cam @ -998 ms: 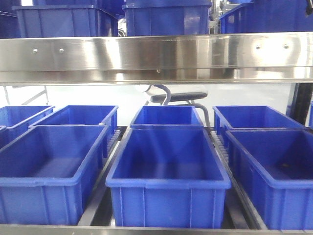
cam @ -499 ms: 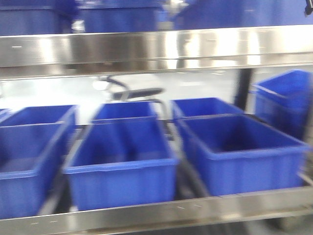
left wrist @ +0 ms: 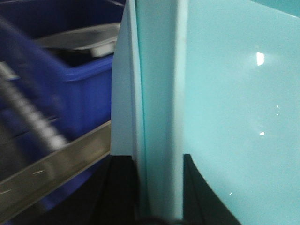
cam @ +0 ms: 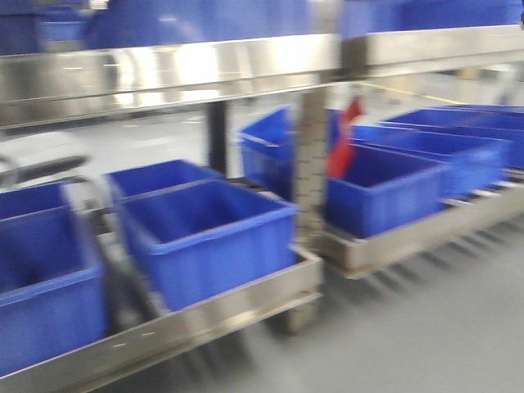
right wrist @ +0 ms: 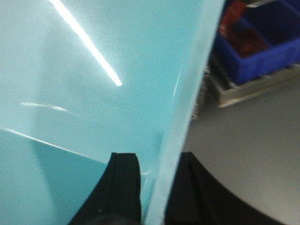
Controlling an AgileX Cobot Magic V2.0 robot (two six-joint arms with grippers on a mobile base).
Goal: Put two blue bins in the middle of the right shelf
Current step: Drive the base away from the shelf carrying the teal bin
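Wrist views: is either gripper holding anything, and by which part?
Both. The left gripper and the right gripper each straddle a wall edge of the pale aqua bin, a finger on either side. One bin or two stacked: cannot tell.

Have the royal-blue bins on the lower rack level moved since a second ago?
No. The royal-blue bins keep their lanes behind the front rail; the whole view swung right, bringing an upright and a second rack into frame.

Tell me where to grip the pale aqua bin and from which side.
Take the aqua bin by its thin wall, coming edge-on over the rim, one jaw inside, one outside, as the left gripper and right gripper do. Its broad smooth faces offer no other hold.
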